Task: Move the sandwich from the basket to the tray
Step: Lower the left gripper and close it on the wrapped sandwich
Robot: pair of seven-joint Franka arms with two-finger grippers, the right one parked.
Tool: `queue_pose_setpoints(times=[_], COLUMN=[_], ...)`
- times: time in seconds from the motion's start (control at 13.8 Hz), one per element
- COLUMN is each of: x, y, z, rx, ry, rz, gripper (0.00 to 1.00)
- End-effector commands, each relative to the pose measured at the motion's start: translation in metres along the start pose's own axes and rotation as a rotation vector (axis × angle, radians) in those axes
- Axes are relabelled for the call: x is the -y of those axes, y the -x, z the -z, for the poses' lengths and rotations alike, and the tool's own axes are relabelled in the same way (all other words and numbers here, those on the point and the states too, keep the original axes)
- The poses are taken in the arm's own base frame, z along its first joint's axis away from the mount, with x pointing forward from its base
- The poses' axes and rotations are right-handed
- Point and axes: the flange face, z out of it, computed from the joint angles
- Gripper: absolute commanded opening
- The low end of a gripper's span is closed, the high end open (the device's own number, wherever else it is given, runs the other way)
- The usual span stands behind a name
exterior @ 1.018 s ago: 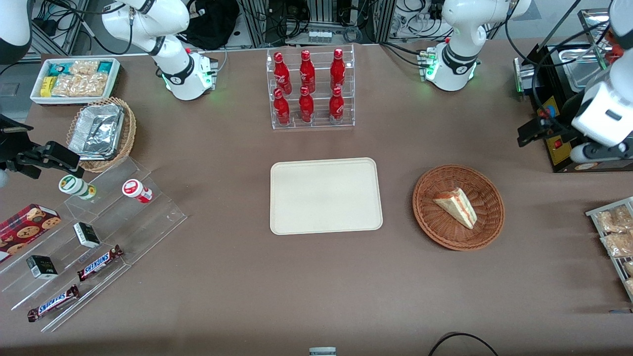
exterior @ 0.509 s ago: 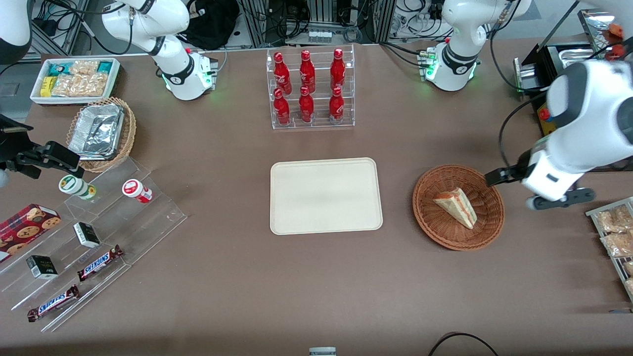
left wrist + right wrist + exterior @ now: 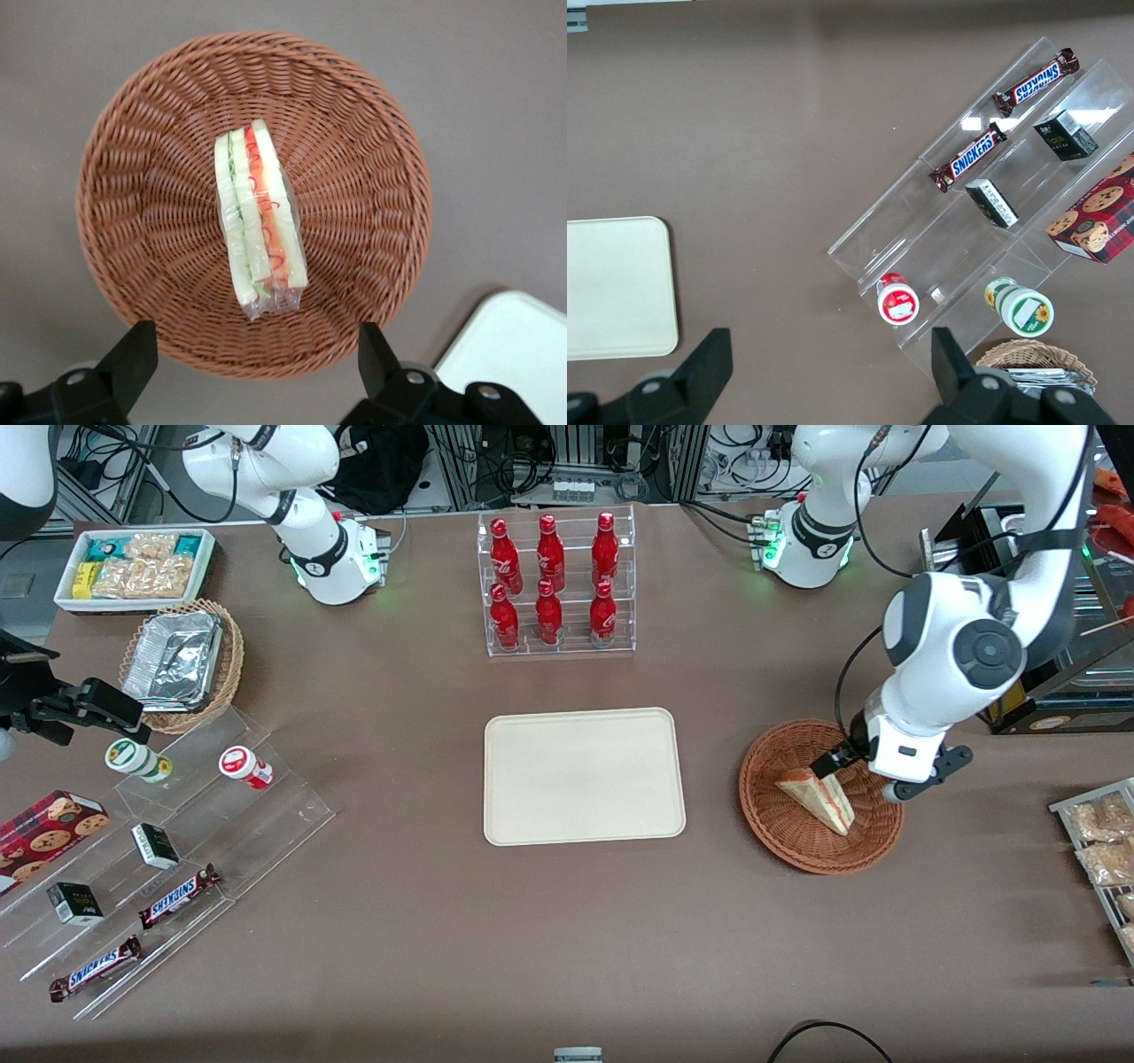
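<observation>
Gripper (image 3: 251, 372) above the basket (image 3: 780, 841), fingers (image 3: 133, 354) spread wide, nothing held. Sandwich (image 3: 817, 795) lies on its side in the basket (image 3: 372, 177), between and below the fingertips. Tray (image 3: 584, 776) beside the basket, nothing on it

We note the tray (image 3: 616, 288) on the brown table (image 3: 762, 133). A clear stepped rack (image 3: 983, 230) holds two Snickers bars (image 3: 967, 157), dark boxes (image 3: 1065, 135), a cookie box (image 3: 1097, 220) and two capped jars (image 3: 897, 298).
</observation>
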Motion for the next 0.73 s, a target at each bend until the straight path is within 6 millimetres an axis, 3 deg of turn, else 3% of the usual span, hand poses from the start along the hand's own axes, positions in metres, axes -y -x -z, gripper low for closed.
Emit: queue_pose_setpoints(times=[0.0, 0.44, 0.65], x=[0.009, 0.006, 0.005], y=[0.010, 0.002, -0.002], z=[-0.020, -0.072, -0.082], rx=[-0.017, 0.028, 0.034], ry=[-0.001, 0.000, 0.005], rz=[0.120, 0.152, 0.164], gripper=[1.00, 1.00, 0.96])
